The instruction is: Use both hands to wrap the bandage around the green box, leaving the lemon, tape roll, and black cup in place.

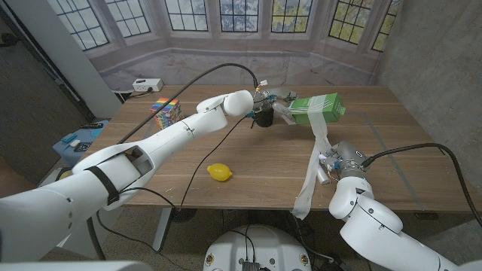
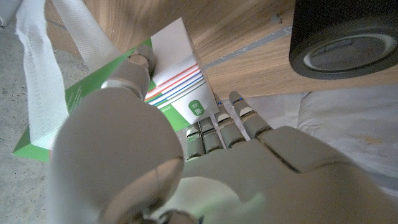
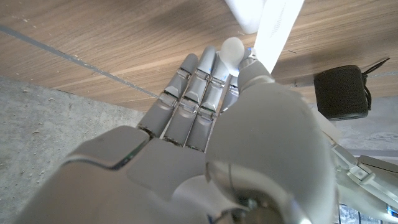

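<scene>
Wooden table, one, carrying everything. Two robot arms worked over it from the near side.

Left hand reached far across to the green box, one, at the back right of the table. The left wrist view showed its fingers against the box's white striped end and the thumb on the green face, so it gripped the box; my guess was that it steadied the box, which sat tilted and seemed partly lifted, so that the strip could pass around it.

White bandage, one long strip. Its upper end lay across the box; the rest ran down toward the near edge and hung past it. Right hand stood beside the strip about midway along; in the right wrist view the thumb and fingertips closed on the strip, a pinch, likely to keep it taut for the next turn.

Black cup, one, just below the left hand, close enough to be knocked. Lemon, one, near the front, well apart from both hands. Coloured striped block, one, back left. White box, one, on the table's back left corner. I could not make out the tape roll.
</scene>
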{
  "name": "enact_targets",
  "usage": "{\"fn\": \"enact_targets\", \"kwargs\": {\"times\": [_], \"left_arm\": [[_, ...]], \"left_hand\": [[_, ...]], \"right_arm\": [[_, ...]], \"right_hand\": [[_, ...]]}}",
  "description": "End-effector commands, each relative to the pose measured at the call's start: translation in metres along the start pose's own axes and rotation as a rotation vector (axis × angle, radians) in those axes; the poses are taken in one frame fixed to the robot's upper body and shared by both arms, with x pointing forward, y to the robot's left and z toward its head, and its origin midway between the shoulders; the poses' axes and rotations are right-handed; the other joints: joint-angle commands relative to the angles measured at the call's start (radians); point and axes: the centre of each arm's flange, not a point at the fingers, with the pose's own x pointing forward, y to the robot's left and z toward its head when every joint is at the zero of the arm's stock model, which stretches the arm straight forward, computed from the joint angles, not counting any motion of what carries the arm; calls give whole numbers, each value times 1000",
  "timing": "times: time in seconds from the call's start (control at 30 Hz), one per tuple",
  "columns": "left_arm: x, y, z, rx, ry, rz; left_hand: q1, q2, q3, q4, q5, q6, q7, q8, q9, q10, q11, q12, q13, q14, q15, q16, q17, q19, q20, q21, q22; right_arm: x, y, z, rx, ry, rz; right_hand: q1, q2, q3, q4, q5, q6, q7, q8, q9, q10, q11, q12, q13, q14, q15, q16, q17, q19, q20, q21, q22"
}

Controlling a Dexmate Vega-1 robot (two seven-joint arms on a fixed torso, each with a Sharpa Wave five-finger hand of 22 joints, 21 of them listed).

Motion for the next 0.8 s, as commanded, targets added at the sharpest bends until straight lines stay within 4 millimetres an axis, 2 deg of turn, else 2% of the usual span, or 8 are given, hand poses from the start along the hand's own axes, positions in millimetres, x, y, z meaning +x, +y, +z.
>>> {"fn": "enact_targets", "kwargs": {"times": [0.03,0.33,0.8], "left_arm": [[2,-4,7,-4,-23,-20],[3,-5,8,-4,-28,-23],[5,-5,1,-12,-36,-55]], "left_hand": [[-44,85,8,3,7,72,3,219,4,61,-51,9,6,8,3,-3,5,0,4,4,4],[-44,85,8,2,8,73,2,220,4,61,-52,10,6,10,2,-3,5,0,4,5,4],[-46,85,6,3,9,74,1,222,3,62,-53,11,7,10,3,-3,5,-1,3,4,4]], "right_arm": [[27,-8,-9,-38,1,-26],[47,-10,-14,-54,9,-29],[71,-9,-12,-61,6,-37]], "right_hand": [[26,17,-4,-3,9,9,0,-2,2,24,-18,3,3,10,-98,0,5,12,-29,5,2],[27,17,-5,-3,9,9,1,-2,3,23,-19,3,5,11,-98,-4,7,12,-30,5,1],[28,18,-7,-3,10,10,0,-3,3,24,-20,1,6,13,-98,-8,9,13,-31,5,1]]}}
